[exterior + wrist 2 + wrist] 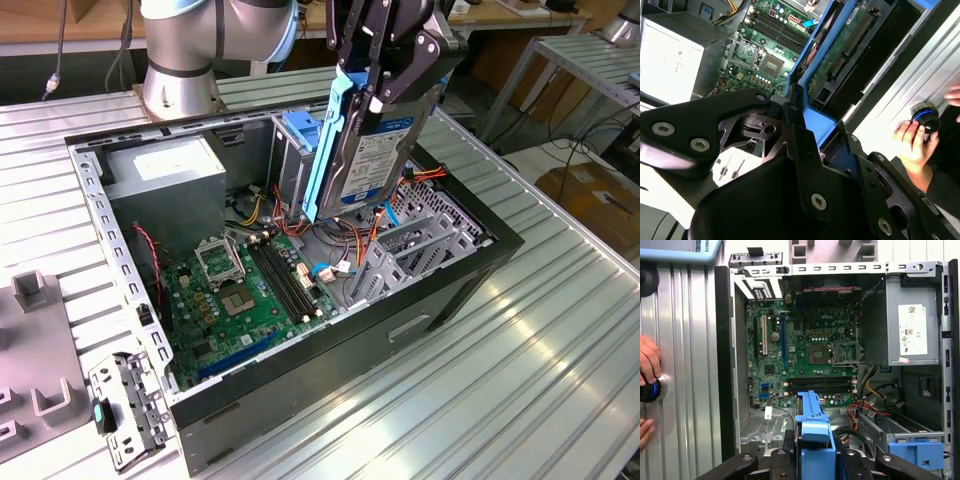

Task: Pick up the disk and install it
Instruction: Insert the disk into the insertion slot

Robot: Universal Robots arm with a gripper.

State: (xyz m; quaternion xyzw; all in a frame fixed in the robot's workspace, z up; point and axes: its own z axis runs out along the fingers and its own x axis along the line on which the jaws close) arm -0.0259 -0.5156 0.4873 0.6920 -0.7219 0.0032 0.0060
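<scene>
As the disk seemingly had to slide edge-first into the open computer case, the gripper held it clamped by its upper end between the fingers, hanging nearly upright above the case interior, just beside the drive cage.

Robotics lab or test workshop: ribbed aluminium worktop, arm base mounted on it, open PC case on top, grey fixture blocks alongside, more metal benches and loose cables behind, probably a cardboard box on the floor
</scene>
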